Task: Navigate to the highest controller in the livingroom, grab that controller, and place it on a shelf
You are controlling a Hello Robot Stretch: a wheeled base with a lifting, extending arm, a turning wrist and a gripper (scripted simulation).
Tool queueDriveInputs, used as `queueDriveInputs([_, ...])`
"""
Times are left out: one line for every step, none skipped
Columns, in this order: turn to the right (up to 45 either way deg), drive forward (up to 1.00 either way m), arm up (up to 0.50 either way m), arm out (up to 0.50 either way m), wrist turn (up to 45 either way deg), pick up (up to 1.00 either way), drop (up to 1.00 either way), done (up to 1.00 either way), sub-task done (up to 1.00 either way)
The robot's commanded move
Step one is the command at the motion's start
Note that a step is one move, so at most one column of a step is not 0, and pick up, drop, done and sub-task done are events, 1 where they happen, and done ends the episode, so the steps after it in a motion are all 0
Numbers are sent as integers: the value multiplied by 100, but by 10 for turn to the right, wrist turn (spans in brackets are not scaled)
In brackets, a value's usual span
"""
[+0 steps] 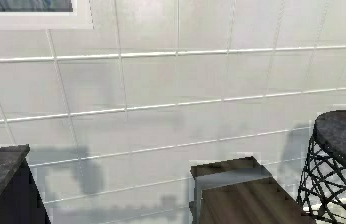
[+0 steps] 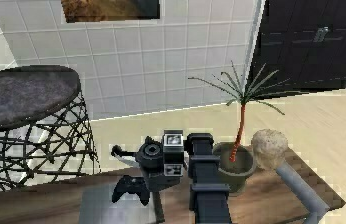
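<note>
Tiled walls (image 2: 131, 60) back the tabletop (image 2: 286, 180); the end effector (image 2: 127, 153) is extended near the controller (image 2: 131, 188), presumably for grasping; any hold cannot be told.

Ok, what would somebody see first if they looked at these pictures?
Likely the potted plant with long spiky leaves, near the middle of the arm side view. Then the black controller low in that view, left of centre, and the round dark-topped side table with wire legs at its left edge.

1. A potted plant (image 2: 235, 160) stood on the wooden table (image 2: 301, 166), with a beige lump (image 2: 271, 148) just beside it.
2. A round wire-legged stand (image 2: 26, 95) stood near the tiled wall (image 2: 131, 60).
3. A dark door (image 2: 311, 45) lay beyond.
</note>
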Motion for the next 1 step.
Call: queueDriveInputs([0,0,10,0,0,0,0,0,0])
